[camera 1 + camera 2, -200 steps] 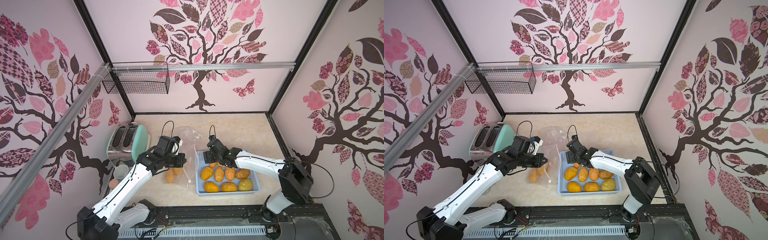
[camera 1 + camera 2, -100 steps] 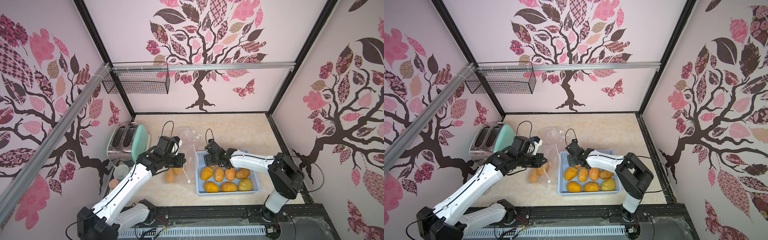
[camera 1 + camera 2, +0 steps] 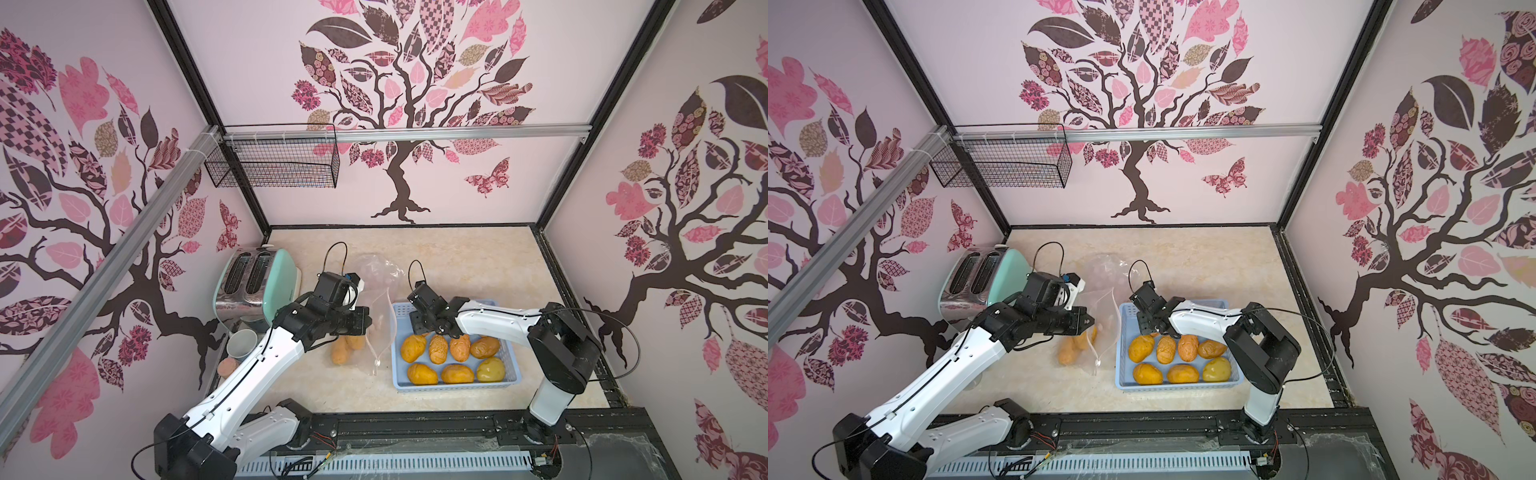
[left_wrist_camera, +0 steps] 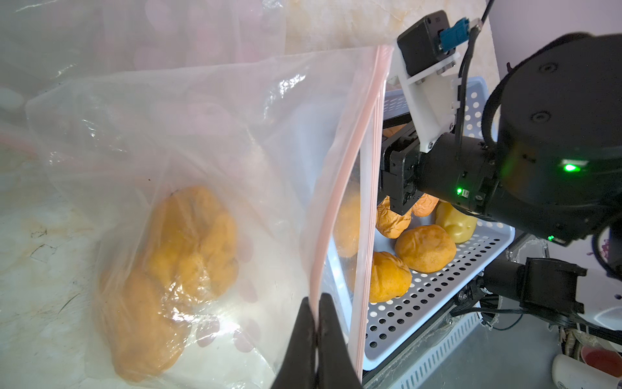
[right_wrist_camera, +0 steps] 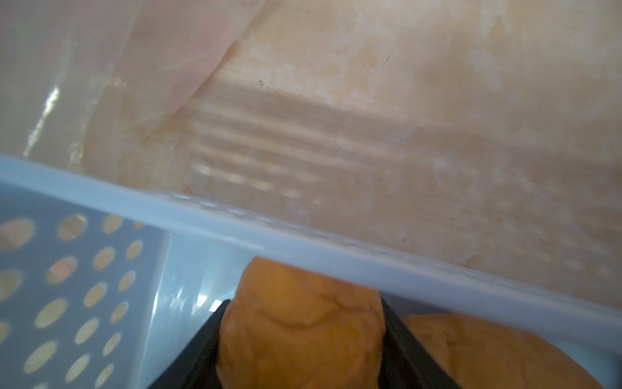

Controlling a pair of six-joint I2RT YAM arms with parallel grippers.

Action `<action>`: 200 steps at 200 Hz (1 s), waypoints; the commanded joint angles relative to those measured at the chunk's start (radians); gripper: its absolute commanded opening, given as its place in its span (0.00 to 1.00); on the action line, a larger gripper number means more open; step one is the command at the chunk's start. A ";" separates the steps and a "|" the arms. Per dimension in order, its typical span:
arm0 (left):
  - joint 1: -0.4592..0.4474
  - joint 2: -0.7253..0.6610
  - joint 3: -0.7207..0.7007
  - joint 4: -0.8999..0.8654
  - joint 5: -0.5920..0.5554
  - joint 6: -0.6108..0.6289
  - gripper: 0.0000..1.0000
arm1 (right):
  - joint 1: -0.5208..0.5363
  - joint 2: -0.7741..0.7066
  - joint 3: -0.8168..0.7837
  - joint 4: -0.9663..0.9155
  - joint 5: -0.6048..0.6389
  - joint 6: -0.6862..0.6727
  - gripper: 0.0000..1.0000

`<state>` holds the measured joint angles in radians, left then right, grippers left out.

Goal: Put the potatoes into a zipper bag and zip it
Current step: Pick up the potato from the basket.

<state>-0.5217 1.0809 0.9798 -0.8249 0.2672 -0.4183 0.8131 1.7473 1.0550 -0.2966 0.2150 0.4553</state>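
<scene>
In both top views your left gripper is clenched on the rim of the zipper bag, which stands open on the table between the toaster and the blue basket. A few bagged potatoes lie at its bottom. Seven loose potatoes lie in two rows in the basket, the yellow-green one at the near corner. Your right gripper reaches down into the basket's far corner beside the bag. From the left wrist, you see the two black fingers pinched together on the bag's pink zipper strip, the other strip hanging apart from it so the mouth gapes toward the basket. The bagged potatoes show through the plastic. From the right wrist, the fingers press against both sides of a wrinkled potato, grasping it just inside the basket's rim, with another potato beside it.
</scene>
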 commanded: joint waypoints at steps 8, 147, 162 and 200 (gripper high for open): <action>0.000 -0.012 -0.025 -0.003 -0.008 0.013 0.00 | -0.005 -0.022 0.018 -0.015 0.008 -0.001 0.60; 0.001 -0.004 -0.026 -0.004 -0.008 0.012 0.00 | -0.002 -0.393 -0.116 0.145 -0.167 -0.041 0.55; 0.002 -0.003 -0.027 -0.003 -0.008 0.014 0.00 | -0.002 -0.457 -0.140 0.198 -0.217 -0.028 0.54; 0.000 -0.001 -0.026 -0.004 -0.006 0.013 0.00 | 0.004 -0.531 -0.151 0.311 -0.393 0.076 0.54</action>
<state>-0.5213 1.0813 0.9798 -0.8253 0.2665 -0.4179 0.8131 1.2724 0.9154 -0.0975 -0.0265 0.4595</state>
